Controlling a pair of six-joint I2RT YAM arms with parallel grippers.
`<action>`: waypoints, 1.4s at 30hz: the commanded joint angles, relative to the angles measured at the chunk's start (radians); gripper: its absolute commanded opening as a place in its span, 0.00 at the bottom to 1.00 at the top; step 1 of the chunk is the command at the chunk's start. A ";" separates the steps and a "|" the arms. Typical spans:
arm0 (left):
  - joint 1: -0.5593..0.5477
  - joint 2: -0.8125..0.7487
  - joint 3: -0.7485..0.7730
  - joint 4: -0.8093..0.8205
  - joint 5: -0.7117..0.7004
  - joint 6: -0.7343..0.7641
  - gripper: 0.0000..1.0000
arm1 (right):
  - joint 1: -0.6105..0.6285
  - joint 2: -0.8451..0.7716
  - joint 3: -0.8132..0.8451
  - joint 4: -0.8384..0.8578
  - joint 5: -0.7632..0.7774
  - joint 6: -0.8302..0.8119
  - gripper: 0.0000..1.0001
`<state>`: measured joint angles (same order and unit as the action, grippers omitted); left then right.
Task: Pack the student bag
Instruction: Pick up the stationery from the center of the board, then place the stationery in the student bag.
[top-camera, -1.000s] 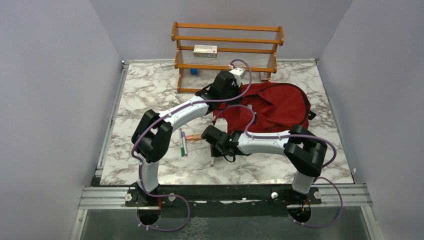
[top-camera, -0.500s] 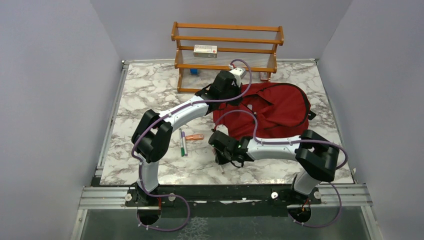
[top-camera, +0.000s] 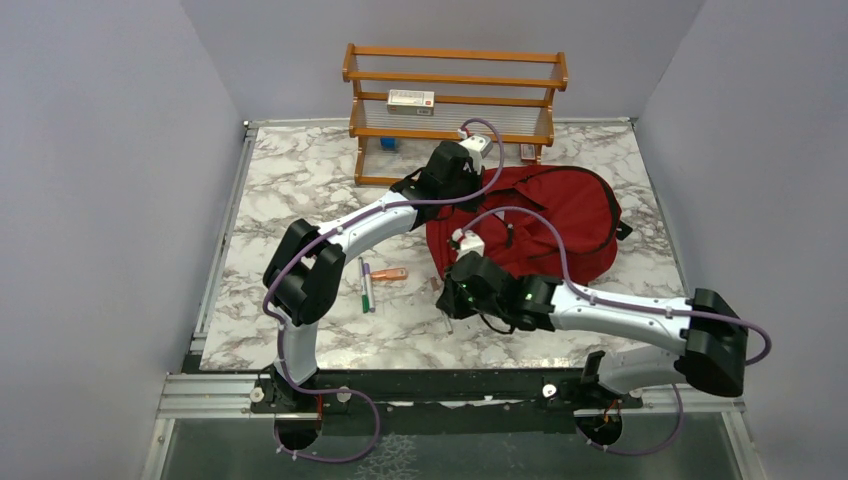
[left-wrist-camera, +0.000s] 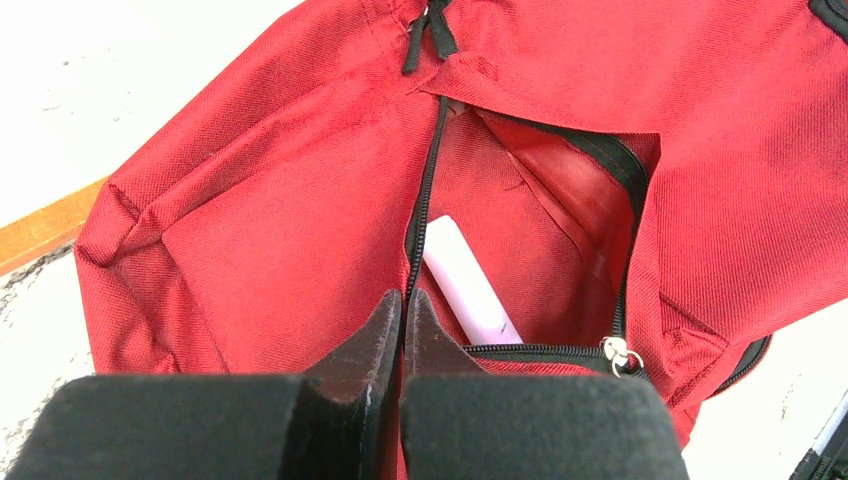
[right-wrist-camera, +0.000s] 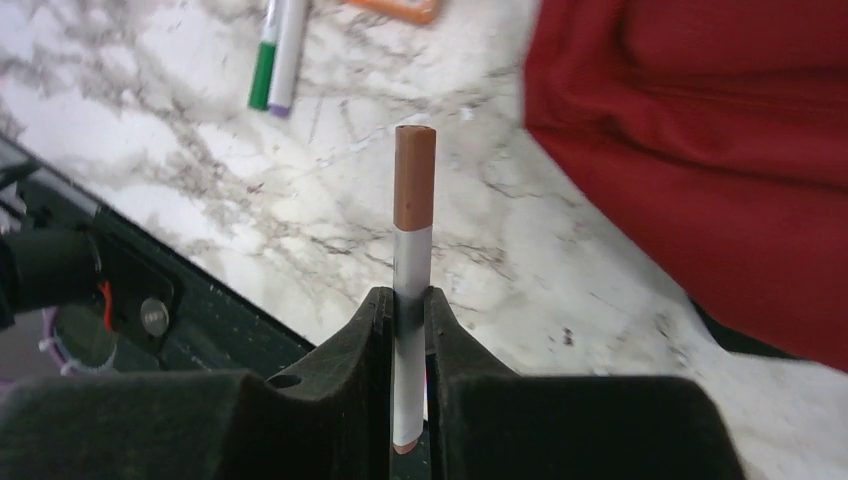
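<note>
The student bag (top-camera: 560, 215), dark red, lies at the back right of the marble table. My left gripper (left-wrist-camera: 402, 300) is shut on the fabric beside the black zipper of its open pocket; from above it (top-camera: 458, 192) sits at the bag's left edge. A pale pink marker (left-wrist-camera: 465, 280) lies inside that pocket. My right gripper (right-wrist-camera: 408, 300) is shut on a white marker with a brown cap (right-wrist-camera: 414, 185), cap pointing outward, held above the table. From above, this gripper (top-camera: 452, 300) hovers just in front of the bag's near left corner.
A green and a purple marker (top-camera: 367, 285) lie side by side left of my right gripper, with an orange item (top-camera: 392, 273) beside them. A wooden rack (top-camera: 455, 100) stands at the back, holding a white box (top-camera: 411, 100). The black table rail (right-wrist-camera: 130, 290) runs along the table's front edge.
My right gripper has closed on the brown-capped marker and lifted it, moving right and toward the bag while the arm stretched out low. The left arm has not moved.
</note>
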<state>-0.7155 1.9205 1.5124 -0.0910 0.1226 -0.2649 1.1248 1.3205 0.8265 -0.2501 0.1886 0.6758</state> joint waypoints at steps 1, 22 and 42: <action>0.013 -0.030 -0.007 0.013 -0.053 0.027 0.00 | 0.004 -0.129 -0.028 -0.232 0.304 0.206 0.01; 0.016 -0.068 -0.020 0.033 -0.027 0.054 0.00 | -0.654 -0.295 0.107 -0.151 0.123 -0.083 0.01; 0.023 -0.112 -0.144 0.208 0.115 -0.026 0.00 | -0.786 0.093 0.194 0.168 -0.110 -0.099 0.00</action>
<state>-0.7013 1.8668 1.3872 0.0593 0.1955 -0.2771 0.3401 1.3842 0.9962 -0.1524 0.1379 0.5926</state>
